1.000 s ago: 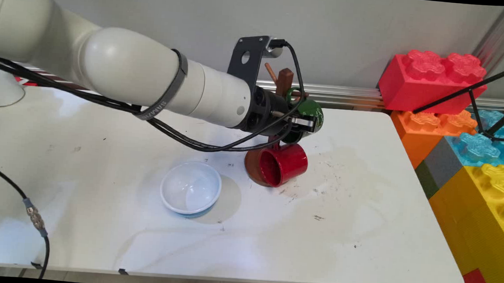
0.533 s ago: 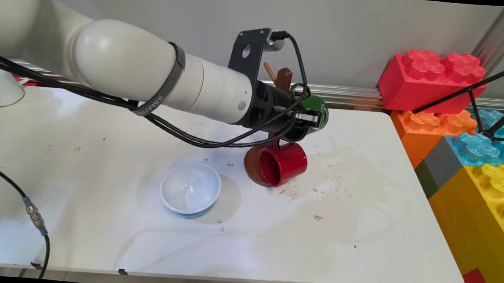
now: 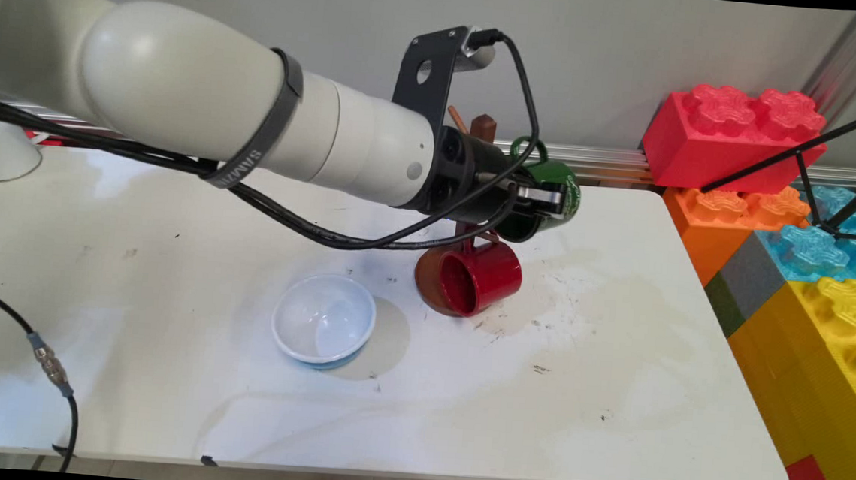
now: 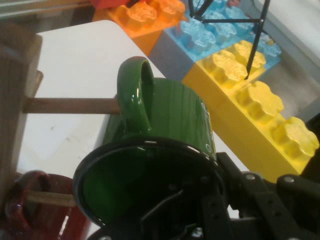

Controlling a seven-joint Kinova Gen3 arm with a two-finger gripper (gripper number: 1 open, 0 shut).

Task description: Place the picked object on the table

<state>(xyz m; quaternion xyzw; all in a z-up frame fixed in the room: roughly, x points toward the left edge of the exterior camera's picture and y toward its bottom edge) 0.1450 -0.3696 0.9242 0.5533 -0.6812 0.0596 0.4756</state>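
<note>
My gripper [image 3: 551, 200] is shut on the rim of a green mug [image 3: 552, 188], held on its side just right of a brown wooden mug tree [image 3: 483, 129]. In the hand view the green mug [image 4: 170, 120] fills the middle, with one finger inside it and one outside at my gripper [image 4: 210, 200]. Its handle sits at the tip of a wooden peg [image 4: 70, 105] sticking out from the tree's post [image 4: 15, 100]. A red mug [image 3: 479, 277] hangs on a lower peg, also visible as the red mug [image 4: 35, 210] at the bottom left.
A white-and-blue bowl [image 3: 324, 318] stands on the table [image 3: 612, 403] left of the tree's base. Large red, orange, blue and yellow blocks [image 3: 812, 244] are stacked past the table's right edge. A white object [image 3: 1, 154] sits at the far left, and a black cable [image 3: 50, 368] hangs there.
My gripper has carried the green mug to the right and a little upward, away from the tree's post. The red mug and the bowl have stayed put.
</note>
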